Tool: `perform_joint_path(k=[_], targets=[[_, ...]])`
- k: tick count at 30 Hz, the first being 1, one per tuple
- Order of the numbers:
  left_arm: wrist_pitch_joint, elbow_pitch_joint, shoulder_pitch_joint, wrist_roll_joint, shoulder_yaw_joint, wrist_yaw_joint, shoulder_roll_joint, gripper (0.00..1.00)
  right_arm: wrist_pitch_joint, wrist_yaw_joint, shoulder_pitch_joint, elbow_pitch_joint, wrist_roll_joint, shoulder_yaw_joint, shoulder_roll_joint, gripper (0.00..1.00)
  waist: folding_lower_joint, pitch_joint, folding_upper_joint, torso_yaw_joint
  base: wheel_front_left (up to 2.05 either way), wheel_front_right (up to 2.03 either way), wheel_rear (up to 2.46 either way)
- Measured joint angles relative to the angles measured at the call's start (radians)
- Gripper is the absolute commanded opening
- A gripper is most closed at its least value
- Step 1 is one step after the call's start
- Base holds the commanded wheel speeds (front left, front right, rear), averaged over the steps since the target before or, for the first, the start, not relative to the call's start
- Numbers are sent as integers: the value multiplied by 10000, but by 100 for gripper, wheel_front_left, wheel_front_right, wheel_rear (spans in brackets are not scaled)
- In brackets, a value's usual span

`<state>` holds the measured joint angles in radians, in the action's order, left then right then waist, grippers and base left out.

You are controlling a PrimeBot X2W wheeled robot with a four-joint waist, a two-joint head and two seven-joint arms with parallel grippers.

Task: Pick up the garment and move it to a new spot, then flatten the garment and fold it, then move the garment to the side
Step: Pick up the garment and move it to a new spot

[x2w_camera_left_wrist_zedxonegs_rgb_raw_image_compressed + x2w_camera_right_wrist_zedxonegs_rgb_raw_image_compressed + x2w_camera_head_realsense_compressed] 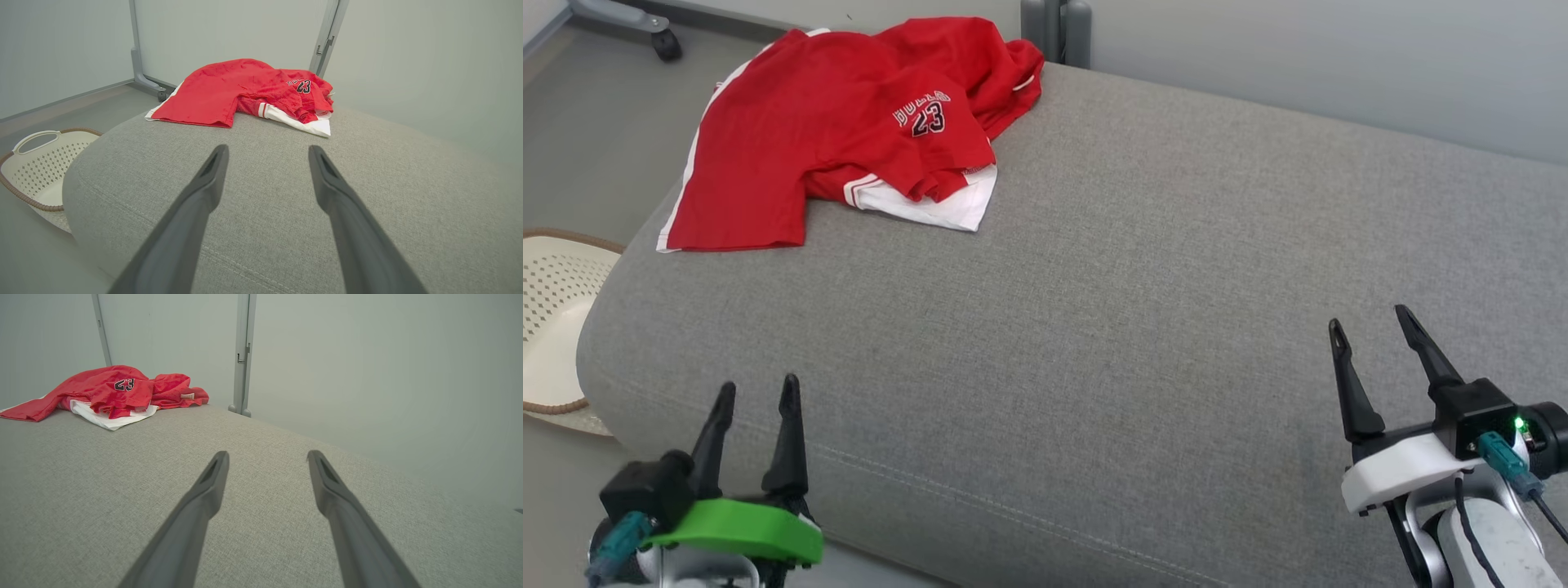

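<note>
Left gripper (758, 382) sits at my lower left over the near edge of the grey cushion (1135, 286), fingers spread, nothing between them. Right gripper (1368, 317) is at lower right, also spread and empty, above the fabric. Both are well apart from the garment (809, 122).

Garment is red with white trim and lies at the far left corner of the cushion, reaching its left edge. It is crumpled, not flat: one broad red panel lies fairly smooth toward the left with a white stripe down its side. The rest is bunched and folded over on the right. A black "23" with white outline shows on the bunched part, with curved lettering above it that I can't read in full. A white panel pokes out from under the red at the near side, next to a striped hem.

Cream perforated basket (556, 278) with a brown rim stands on the floor left of the cushion.
</note>
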<state>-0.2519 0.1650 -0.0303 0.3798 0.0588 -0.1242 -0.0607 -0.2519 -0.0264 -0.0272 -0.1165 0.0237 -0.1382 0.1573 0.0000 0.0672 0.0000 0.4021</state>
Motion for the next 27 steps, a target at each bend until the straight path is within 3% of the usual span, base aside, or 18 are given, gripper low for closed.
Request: perform_joint_path(k=[17,27], targets=[[25,1250,3170,1739,-1074,0,-13,100,-27,238,1269,531,-435,-54,708,100,0,2186,0,-368,0,0,0],[623,2477,5293,2656,-1595,2,104,100,-27,337,1894,742,-794,82,1271,100,0,3489,0,-615,0,0,0]])
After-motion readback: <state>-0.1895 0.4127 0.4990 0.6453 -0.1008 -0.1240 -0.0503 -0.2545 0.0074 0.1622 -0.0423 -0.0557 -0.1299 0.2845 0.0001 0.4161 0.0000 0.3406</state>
